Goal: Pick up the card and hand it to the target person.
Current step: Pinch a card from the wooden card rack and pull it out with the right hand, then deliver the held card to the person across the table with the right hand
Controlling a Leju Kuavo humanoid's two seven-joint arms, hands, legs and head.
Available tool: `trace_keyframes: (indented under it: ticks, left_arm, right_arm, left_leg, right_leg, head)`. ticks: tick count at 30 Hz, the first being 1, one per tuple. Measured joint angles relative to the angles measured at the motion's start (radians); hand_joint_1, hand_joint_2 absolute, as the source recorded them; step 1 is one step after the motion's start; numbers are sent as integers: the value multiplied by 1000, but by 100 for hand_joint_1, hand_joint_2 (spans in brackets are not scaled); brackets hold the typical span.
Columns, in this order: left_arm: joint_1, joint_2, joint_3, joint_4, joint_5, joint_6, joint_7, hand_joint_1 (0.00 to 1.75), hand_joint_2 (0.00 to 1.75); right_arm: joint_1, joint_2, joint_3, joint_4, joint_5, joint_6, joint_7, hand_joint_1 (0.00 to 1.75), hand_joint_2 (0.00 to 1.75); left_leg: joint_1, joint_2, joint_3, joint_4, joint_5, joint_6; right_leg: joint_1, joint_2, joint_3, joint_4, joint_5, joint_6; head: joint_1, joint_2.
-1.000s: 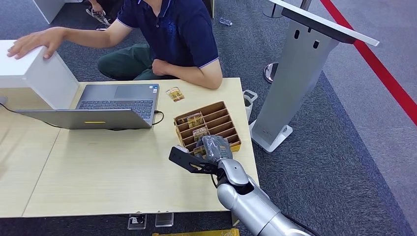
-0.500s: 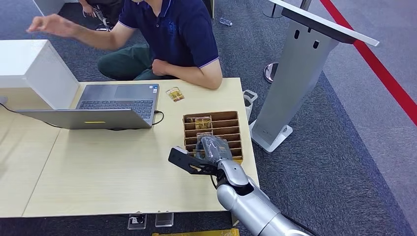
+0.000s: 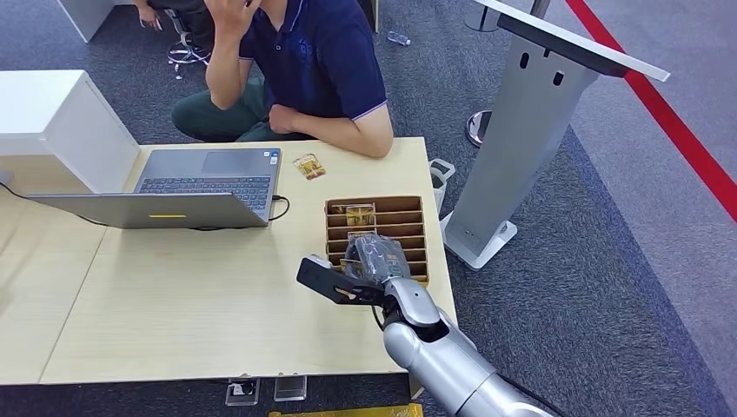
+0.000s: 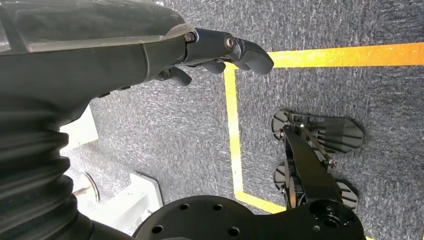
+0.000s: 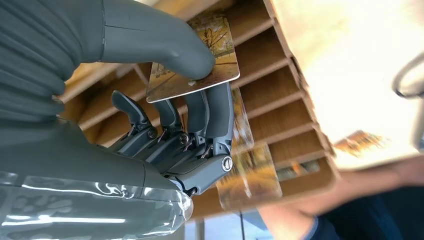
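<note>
i saw my right robot hand (image 5: pixel 175 105) pinching the card (image 5: pixel 200 60) between thumb and fingers, just above the wooden slotted tray (image 3: pixel 417 228) near the worktop (image 3: pixel 174 295) right edge. the left robot hand (image 4: pixel 215 50) hung over the carpet, fingers curled, holding nothing. the person (image 3: pixel 313 61) sat at the far side.

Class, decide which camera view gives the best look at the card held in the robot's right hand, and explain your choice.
The right wrist view: the card is close up, pinched between the thumb and fingers of the right hand above the wooden slotted tray. In the head view the hand covers it. The left wrist view faces the carpet.
</note>
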Motion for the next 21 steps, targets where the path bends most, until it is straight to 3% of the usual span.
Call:
trace_keyframes:
  ticks: [5, 12, 21]
  left_arm:
    - [-6, 0, -3, 0, -15, -5, 5, 0, 175]
    - [-39, -4, -14, 0, -45, -11, 27, 0, 175]
    - [-55, -8, -35, 0, -63, -12, 40, 0, 175]
  right_arm:
    - [-78, 6, -1, -6, -35, -21, -70, 152, 175]
    - [-277, 51, -7, 97, -66, -84, -192, 152, 175]
    - [-455, 128, -9, 306, -22, -151, -208, 152, 175]
  left_leg:
    - [0, 0, 0, 0, 0, 0]
    - [0, 0, 0, 0, 1, 0]
    - [0, 0, -1, 0, 1, 0]
  right_leg:
    - [0, 0, 0, 0, 0, 0]
    - [0, 0, 0, 1, 1, -1]
    - [0, 0, -1, 1, 1, -1]
  head:
    - [0, 0]
    - [0, 0]
    - [0, 0]
